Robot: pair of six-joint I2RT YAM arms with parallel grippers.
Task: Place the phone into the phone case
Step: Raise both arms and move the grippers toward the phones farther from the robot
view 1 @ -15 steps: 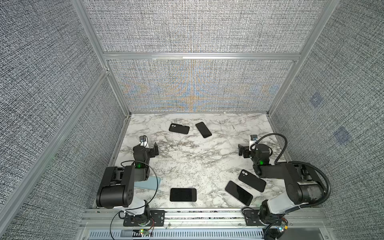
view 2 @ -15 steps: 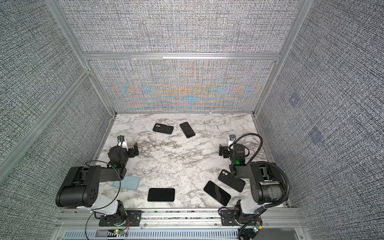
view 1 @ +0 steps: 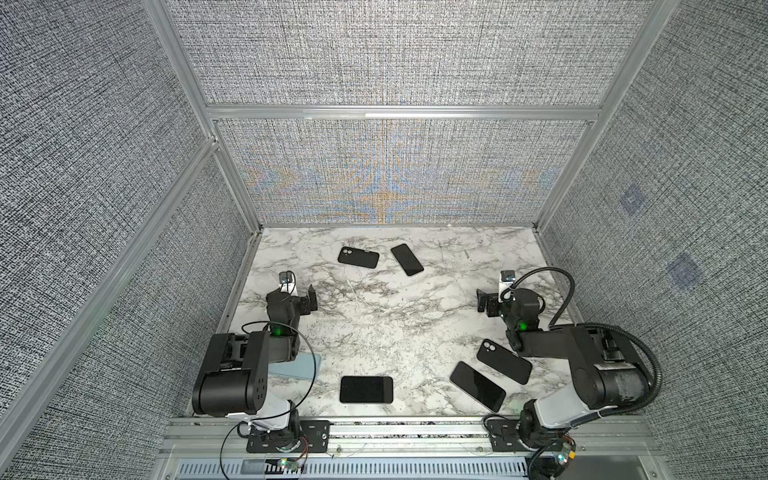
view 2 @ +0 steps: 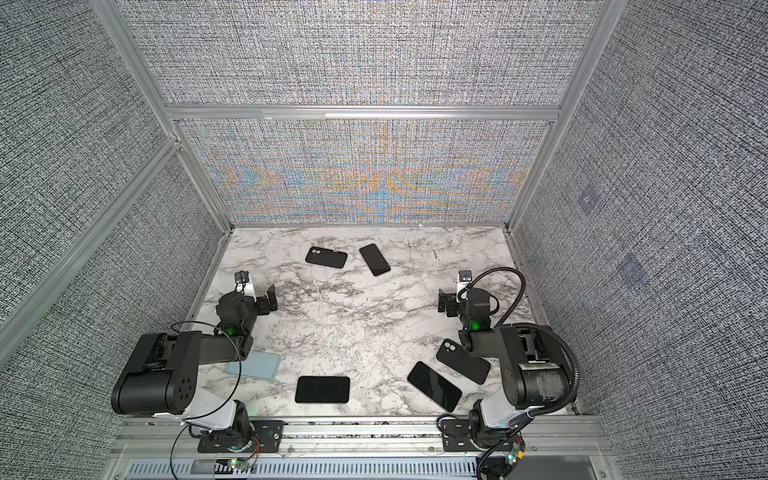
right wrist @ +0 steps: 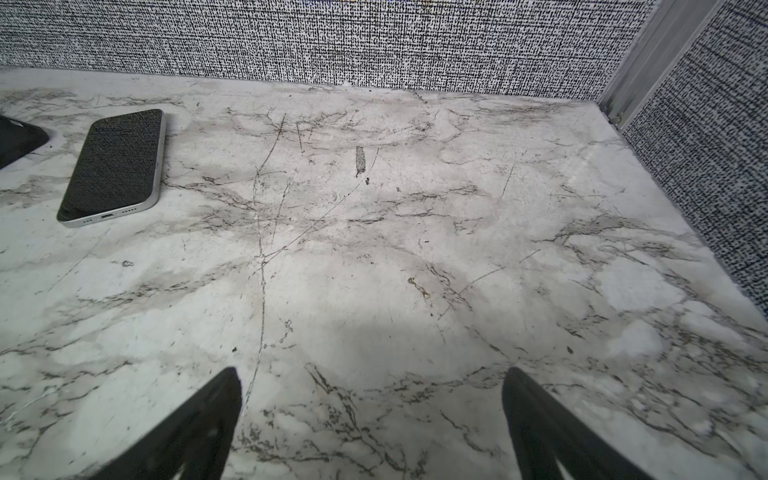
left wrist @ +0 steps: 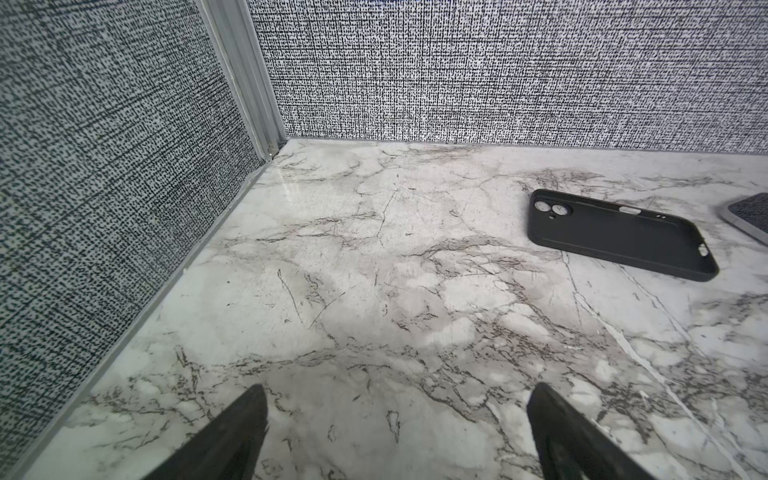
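Phone (view 1: 407, 259) lies screen up near the back wall on the marble table (view 1: 374, 324), just beside the black phone case (view 1: 358, 257) but not touching it. In both top views this pair sits farther back than the arms and between them, well apart from the left gripper (view 1: 302, 297) and the right gripper (view 1: 487, 304), each low over bare marble. In a top view a pale blue case (view 2: 255, 365) lies partly under the left arm. The left wrist view shows the left gripper (left wrist: 397, 388) spread wide and empty, the phone case (left wrist: 615, 232) well ahead and off to one side, and only a corner of the phone (left wrist: 748, 212). The right wrist view shows the right gripper (right wrist: 371, 372) likewise spread, holding nothing, the phone (right wrist: 114, 166) well ahead and off to one side, and a corner of the phone case (right wrist: 16, 141).
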